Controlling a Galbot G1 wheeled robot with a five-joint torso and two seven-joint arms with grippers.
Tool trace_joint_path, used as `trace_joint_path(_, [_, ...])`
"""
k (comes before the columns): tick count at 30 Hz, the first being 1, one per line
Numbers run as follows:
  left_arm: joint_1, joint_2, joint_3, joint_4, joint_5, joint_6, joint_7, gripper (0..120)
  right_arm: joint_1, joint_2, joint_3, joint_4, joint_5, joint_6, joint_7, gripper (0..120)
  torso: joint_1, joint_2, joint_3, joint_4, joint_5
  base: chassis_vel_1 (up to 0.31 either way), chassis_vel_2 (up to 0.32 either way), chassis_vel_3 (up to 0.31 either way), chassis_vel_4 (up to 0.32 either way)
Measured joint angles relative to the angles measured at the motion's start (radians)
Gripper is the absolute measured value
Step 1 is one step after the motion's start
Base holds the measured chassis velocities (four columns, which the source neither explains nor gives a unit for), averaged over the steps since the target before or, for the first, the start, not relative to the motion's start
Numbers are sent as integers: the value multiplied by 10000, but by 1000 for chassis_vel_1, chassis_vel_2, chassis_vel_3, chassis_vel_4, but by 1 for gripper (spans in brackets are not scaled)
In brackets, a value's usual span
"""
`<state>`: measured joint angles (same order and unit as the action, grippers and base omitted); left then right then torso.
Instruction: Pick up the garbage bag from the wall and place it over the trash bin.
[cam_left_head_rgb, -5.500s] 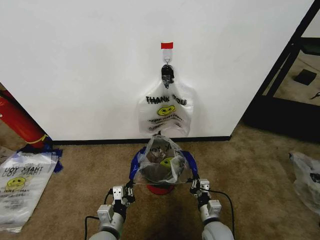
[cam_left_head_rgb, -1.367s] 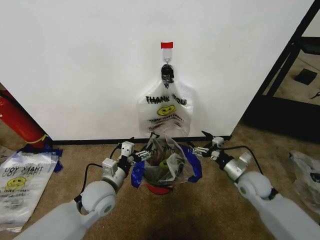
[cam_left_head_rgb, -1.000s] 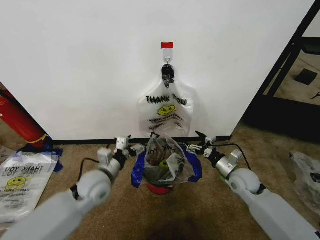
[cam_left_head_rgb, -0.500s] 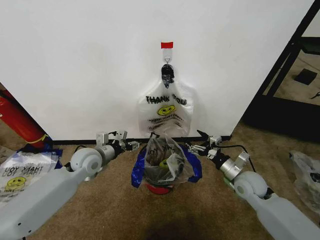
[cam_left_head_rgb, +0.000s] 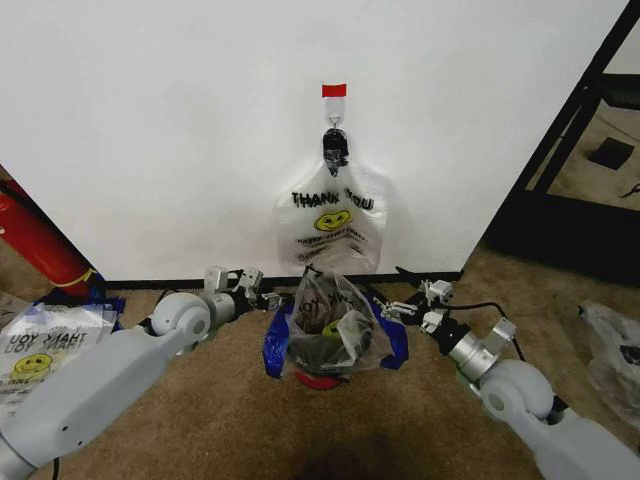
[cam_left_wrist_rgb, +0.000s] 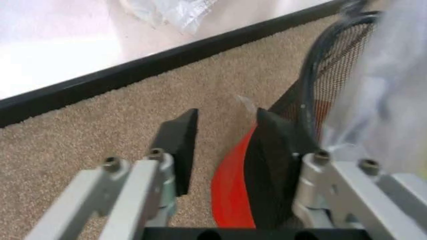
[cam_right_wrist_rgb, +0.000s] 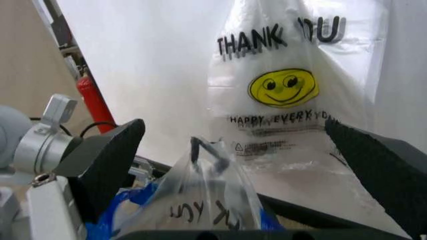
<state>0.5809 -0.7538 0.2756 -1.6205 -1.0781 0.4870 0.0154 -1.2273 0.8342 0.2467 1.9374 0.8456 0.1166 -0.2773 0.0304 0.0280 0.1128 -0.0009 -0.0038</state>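
Red metal is showing at the far left of the head view, where a long red cylinder (cam_left_head_rgb: 35, 245) is leaning against the plain white wall (cam_left_head_rgb: 170, 130), with a flat printed plastic bag (cam_left_head_rgb: 45, 350) lying on the brown carpet floor (cam_left_head_rgb: 200, 420) below it. Moving right, the left gripper (cam_left_head_rgb: 262, 297) is now sitting low just beside the left side of the small black wire-mesh trash bin (cam_left_head_rgb: 325, 350), having moved only slightly over the last second; in its wrist view the jaws are standing parted and empty, the mesh and red base of the bin (cam_left_wrist_rgb: 320, 105) right against one finger (cam_left_wrist_rgb: 273, 150).

The bin is already carrying a crumpled see-through liner (cam_left_head_rgb: 330, 315) bunched above its rim, with blue plastic (cam_left_head_rgb: 275, 345) draped at its sides. Straight above it, the thin see-through "THANK YOU" garbage bag (cam_left_head_rgb: 332, 228) with the yellow smiley is still hanging untouched from the metal hook (cam_left_head_rgb: 334, 125) under the red tape strip (cam_left_head_rgb: 334, 91).

Further right, the right gripper (cam_left_head_rgb: 405, 305) has risen well up and is hovering near the bin's right side, jaws spread wide and holding nothing; its wrist camera is looking up at the hanging bag (cam_right_wrist_rgb: 293, 95).

Both arms are working at the bin, not the wall, so the pickup seems not yet begun.
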Motion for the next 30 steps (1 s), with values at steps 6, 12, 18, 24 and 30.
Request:
trace_joint_path(6, [67, 59, -211, -181, -312, 47, -19, 20, -144, 62, 118, -18, -34, 33, 7, 100, 0, 0, 0, 0, -2, 0, 0, 0, 0])
trace_joint_path(12, [59, 272, -344, -525, -773, 58, -83, 20, -159, 140, 109, -52, -97, 58, 6, 100, 0, 0, 0, 1, -1, 0, 0, 0, 0])
trace_joint_path(18, [93, 409, -443, -940, -932, 71, -64, 27, -229, 171, 117, -36, -174, 65, 6, 100, 0, 0, 0, 0, -1, 0, 0, 0, 0])
trace_joint_path(24, [159, 482, -386, -1012, -759, 70, -3, 45, -351, 172, 191, 19, -207, 90, 6, 100, 0, 0, 0, 1, -1, 0, 0, 0, 0])
trace_joint_path(30, [157, 373, -313, -830, -417, 21, 49, 69, -426, 167, 239, 108, -198, 95, 4, 100, 0, 0, 1, -1, -2, 0, 0, 0, 0])
